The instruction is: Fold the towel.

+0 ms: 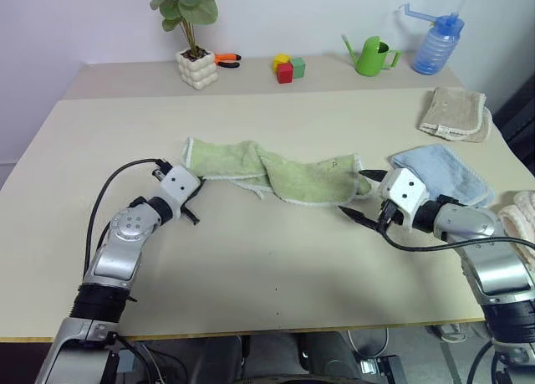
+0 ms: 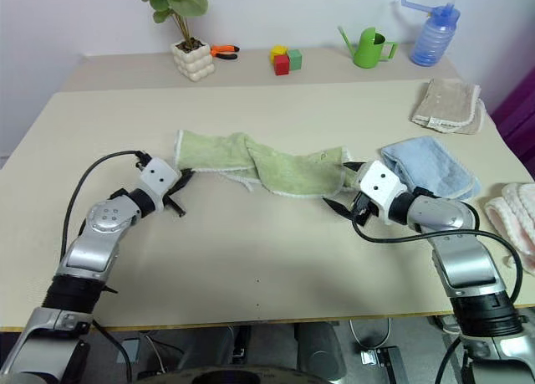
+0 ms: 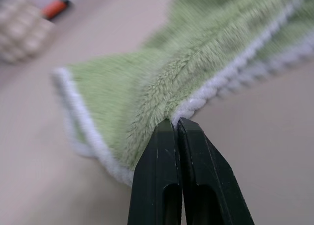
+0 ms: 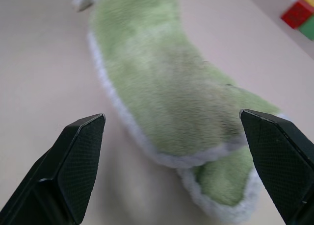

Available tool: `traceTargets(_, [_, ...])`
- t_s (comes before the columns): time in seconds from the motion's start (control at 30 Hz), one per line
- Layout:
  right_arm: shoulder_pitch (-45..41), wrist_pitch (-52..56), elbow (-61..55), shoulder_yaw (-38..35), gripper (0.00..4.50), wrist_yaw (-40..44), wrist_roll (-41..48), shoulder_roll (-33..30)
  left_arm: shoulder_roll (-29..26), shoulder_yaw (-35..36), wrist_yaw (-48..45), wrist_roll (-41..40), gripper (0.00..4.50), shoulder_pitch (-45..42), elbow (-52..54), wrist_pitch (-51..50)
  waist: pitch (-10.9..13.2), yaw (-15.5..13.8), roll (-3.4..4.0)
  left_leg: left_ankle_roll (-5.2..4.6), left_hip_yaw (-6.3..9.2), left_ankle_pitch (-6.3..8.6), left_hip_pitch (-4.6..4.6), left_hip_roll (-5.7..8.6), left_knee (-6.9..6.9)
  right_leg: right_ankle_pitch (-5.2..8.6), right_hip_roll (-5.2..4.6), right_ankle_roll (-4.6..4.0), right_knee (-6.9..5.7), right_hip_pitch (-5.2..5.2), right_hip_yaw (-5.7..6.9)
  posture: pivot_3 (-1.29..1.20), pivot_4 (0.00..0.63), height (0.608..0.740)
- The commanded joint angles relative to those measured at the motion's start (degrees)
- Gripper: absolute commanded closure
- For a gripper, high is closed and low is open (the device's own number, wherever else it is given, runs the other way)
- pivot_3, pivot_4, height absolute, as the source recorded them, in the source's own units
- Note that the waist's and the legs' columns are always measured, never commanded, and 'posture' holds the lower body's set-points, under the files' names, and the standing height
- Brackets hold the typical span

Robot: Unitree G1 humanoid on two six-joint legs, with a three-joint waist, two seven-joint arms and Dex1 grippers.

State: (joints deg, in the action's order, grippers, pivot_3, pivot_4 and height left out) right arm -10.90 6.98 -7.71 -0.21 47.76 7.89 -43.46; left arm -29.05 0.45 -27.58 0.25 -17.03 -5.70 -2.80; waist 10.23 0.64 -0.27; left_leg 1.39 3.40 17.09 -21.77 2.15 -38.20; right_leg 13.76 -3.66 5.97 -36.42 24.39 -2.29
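Observation:
The light green towel [image 1: 284, 173] with its whitish hem lies crumpled in a long strip across the middle of the table [image 1: 251, 267]. My left gripper [image 3: 175, 121] is at the towel's left end. Its black fingers [image 3: 157, 176] are pressed together with the hem pinched at their tips. At the towel's right end my right gripper [image 1: 358, 193] stands open. One finger is on each side of the towel's right corner [image 4: 216, 186], and neither touches the cloth.
A light blue towel [image 1: 447, 173] lies just behind my right gripper. A beige towel [image 1: 456, 112] is at the back right and a pale one [image 1: 522, 212] at the right edge. Along the far side stand a potted plant [image 1: 198, 66], orange pliers [image 1: 227, 59], blocks [image 1: 287, 66], a green watering can [image 1: 370, 56] and a blue bottle [image 1: 436, 45].

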Motion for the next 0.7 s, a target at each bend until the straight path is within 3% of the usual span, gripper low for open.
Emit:
traceTargets(0.03, [-1.45,-2.80,0.66,0.07,0.00,0.15,-0.76,0.43,0.20,3.46,0.71,-2.75,4.43,0.86,4.89,1.49,0.00,0.07,0.00,0.00,0.00,0.00,0.00,0.00,0.00,0.00,0.00,0.00,0.00,0.00,0.00,0.00,0.150,0.727])
traceTargets(0.37, [-5.65,-15.60,7.66,5.85,0.00,-3.63,-12.89,0.35,-2.77,5.22,-2.33,-4.69,4.43,7.66,12.26,-1.56,0.00,0.07,0.00,0.00,-0.03,0.00,0.02,0.00,0.00,0.00,-0.01,0.00,0.00,0.00,-0.01,0.00,0.150,0.727])
traceTargets(0.7, [-11.42,-32.69,18.90,11.46,0.00,-16.15,-32.29,-2.31,-3.18,5.11,-3.11,-5.37,4.43,9.73,15.80,-4.66,0.00,0.10,0.00,0.01,-0.05,-0.01,0.03,0.01,0.00,0.00,0.00,0.00,0.00,0.00,-0.02,0.00,0.150,0.727])
